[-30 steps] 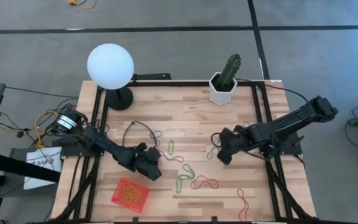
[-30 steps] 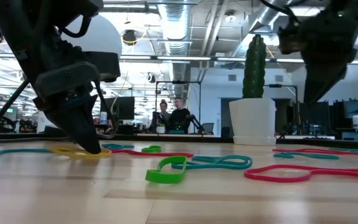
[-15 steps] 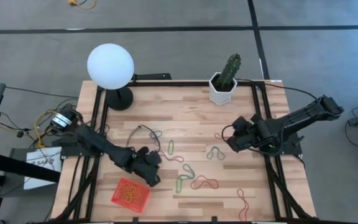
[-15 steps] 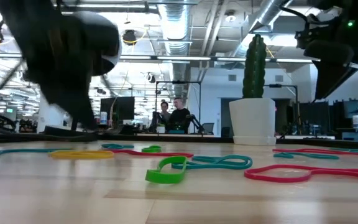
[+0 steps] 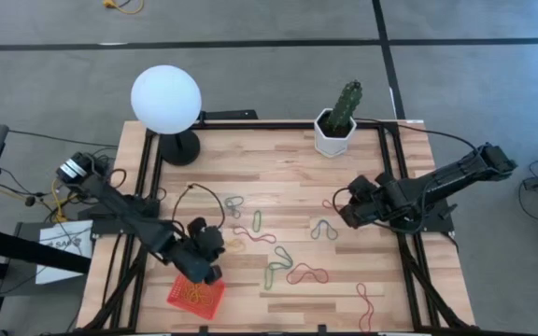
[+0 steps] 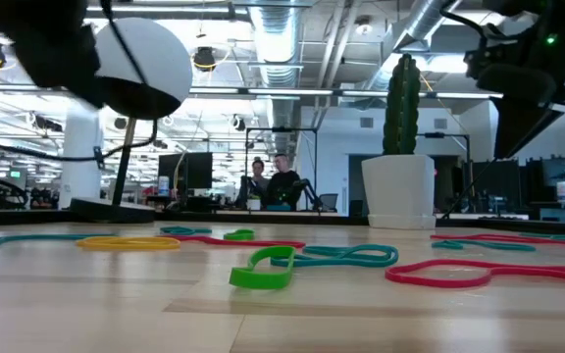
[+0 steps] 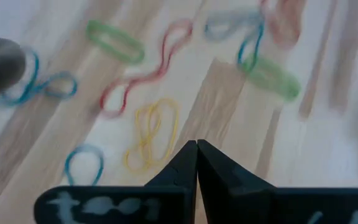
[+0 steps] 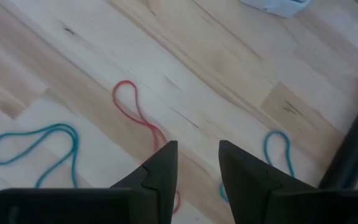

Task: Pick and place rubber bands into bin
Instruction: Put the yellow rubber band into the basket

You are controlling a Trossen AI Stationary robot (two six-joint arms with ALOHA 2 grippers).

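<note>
The left gripper (image 5: 204,271) hangs over the far edge of the orange bin (image 5: 181,295), fingers pressed together, nothing visible between them. The rubber bands (image 5: 278,257) lie scattered across the table (image 5: 278,182). The right gripper (image 5: 346,216) hovers above a red band (image 8: 135,115), fingers parted.

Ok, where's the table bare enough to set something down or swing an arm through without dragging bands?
Bare wood runs between the lamp base and the cactus pot, and again along the near edge between the bin and the red band. The middle is crowded with rubber bands, between the left gripper above the bin and the right gripper.
</note>
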